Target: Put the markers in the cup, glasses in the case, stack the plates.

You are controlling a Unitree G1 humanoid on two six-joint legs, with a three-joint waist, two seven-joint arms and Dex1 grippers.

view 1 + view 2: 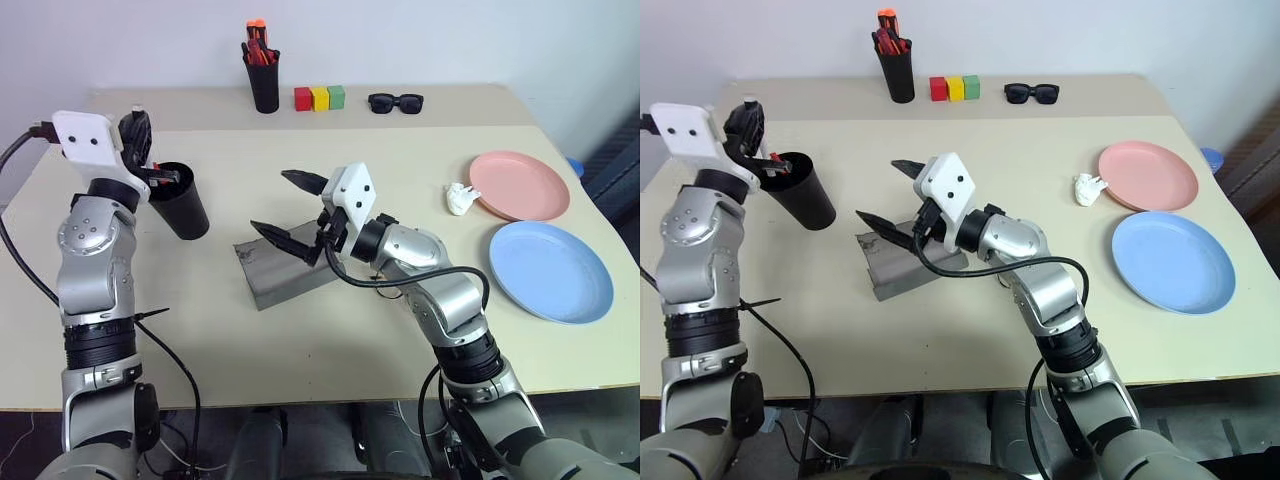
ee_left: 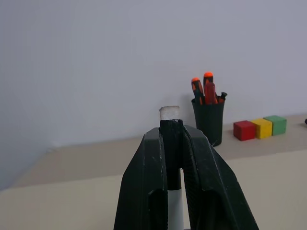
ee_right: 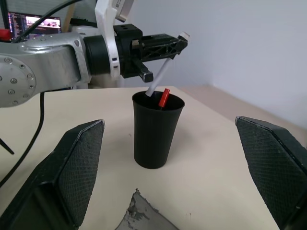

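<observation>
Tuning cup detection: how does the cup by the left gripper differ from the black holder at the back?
The cup and the holder are both tapered and about the same size; the holder only looks smaller, being farther away. The cup stands mid-table by the left gripper, the holder at the far edge beside the coloured blocks. The cup holds a red-capped marker and a white marker's tip; the holder holds bunched orange-red-handled screwdrivers. Both are black and upright.

Head stereo pair looks forward-down over the table (image 1: 330, 350); left wrist faces the far wall, right wrist the nearby cup (image 3: 157, 129), shared with both eyes.
</observation>
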